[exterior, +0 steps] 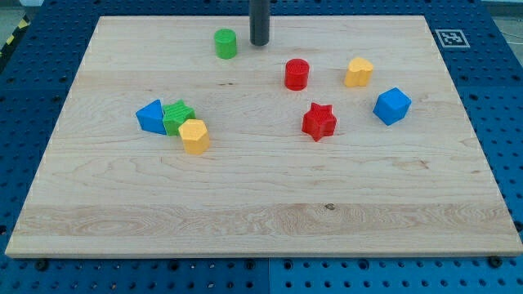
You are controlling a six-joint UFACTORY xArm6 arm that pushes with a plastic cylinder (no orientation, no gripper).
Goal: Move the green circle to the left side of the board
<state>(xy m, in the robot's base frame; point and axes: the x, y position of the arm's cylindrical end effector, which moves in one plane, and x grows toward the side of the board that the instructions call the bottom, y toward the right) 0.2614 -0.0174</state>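
The green circle (225,43) is a short green cylinder standing near the view's top, a little left of centre on the wooden board (261,204). My tip (259,43) is the lower end of a dark rod coming down from the view's top. It sits just to the right of the green circle, with a small gap between them.
A blue block (150,117), a green star (177,117) and a yellow block (194,135) cluster at the view's left. A red cylinder (297,74), a yellow block (358,72), a red star (319,122) and a blue cube (392,106) lie at the right.
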